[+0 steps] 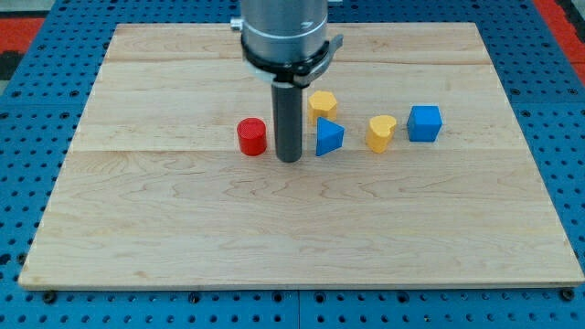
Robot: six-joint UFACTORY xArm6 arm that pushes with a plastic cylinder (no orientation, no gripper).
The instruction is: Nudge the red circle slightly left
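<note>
Camera view: my tip (289, 159), bare and holding nothing, stands between the red circle (251, 137) at its left and the blue triangle (328, 138) at its right; open board (137, 228) lies beyond the circle.

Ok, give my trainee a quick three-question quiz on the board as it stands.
1. True or false: my tip is on the view's right of the red circle.
2. Which block lies nearest the view's right? A) blue cube B) blue triangle C) yellow heart
3. How many yellow blocks are on the board, counting the one behind the rod?

Key: 1 true, in the gap between the circle and the triangle; 2 A; 3 two.
</note>
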